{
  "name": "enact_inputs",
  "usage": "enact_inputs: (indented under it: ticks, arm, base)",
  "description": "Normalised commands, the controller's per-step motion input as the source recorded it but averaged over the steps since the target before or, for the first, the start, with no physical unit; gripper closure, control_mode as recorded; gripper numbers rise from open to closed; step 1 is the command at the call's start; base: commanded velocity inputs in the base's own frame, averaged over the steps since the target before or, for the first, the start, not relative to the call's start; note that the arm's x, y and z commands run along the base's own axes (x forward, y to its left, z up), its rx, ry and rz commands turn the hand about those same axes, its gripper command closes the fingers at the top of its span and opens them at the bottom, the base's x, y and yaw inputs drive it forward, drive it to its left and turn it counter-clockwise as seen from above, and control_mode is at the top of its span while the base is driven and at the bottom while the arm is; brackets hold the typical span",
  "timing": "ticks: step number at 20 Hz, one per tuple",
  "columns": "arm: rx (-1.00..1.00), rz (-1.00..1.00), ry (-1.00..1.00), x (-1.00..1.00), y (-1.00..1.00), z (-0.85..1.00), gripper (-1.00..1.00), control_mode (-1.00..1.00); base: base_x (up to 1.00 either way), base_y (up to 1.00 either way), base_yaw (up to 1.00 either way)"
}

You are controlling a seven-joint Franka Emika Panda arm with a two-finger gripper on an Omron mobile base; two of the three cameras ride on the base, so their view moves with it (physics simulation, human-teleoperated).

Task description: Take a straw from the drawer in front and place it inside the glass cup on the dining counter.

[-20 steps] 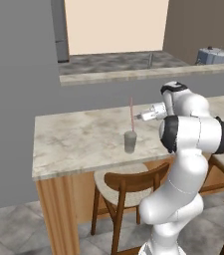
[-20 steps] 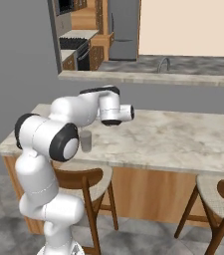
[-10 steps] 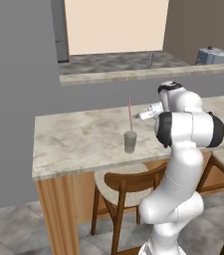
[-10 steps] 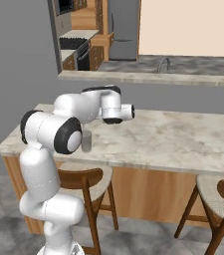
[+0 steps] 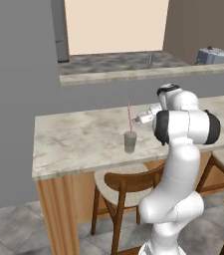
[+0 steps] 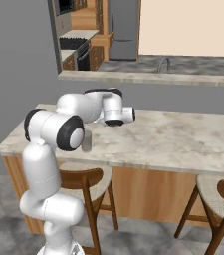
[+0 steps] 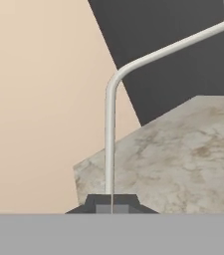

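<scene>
**Elbow drawn in, straw upright over the cup**

Since a second ago the arm's [image 5: 185,127] big dark-edged elbow joint has drawn a little toward the wall side of the left base view. The gripper [image 5: 139,120] has crept closer to the cup, and the straw has moved along with the gripper.

In the left base view the claw lies roughly level above the counter, its tip just beside the straw's lower half. Whether it touches cannot be read there. In the hand view the gripper's [image 7: 112,205] two dark tips stand close together. The straw [image 7: 109,144], looking pale there, runs up from between them and bends over to one side at its top. The tips seem to pinch it.

The red-pink straw stands nearly upright with its lower end only at the glass cup's rim, nearly all its length above it. The cup sits on the dining counter [image 5: 73,142], near the front edge and toward the middle of the visible stretch. In the right base view the glass cup [image 6: 87,142] shows just behind the arm's elbow, on the same marbled dining counter [image 6: 183,142].

A wooden stool [image 5: 118,185] with a pale seat is tucked under the counter below the cup.
</scene>
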Motion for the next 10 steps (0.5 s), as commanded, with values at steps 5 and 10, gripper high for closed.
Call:
enact_inputs:
  ticks: [5,10]
  arm:
    - [0.0,0.04,0.0,0.0,0.0,-0.18,1.0,-1.0]
    - [0.0,0.05,0.0,0.0,0.0,-0.1,1.0,-1.0]
  base:
    - [0.0,0.0,0.0]
    - [0.0,0.0,0.0]
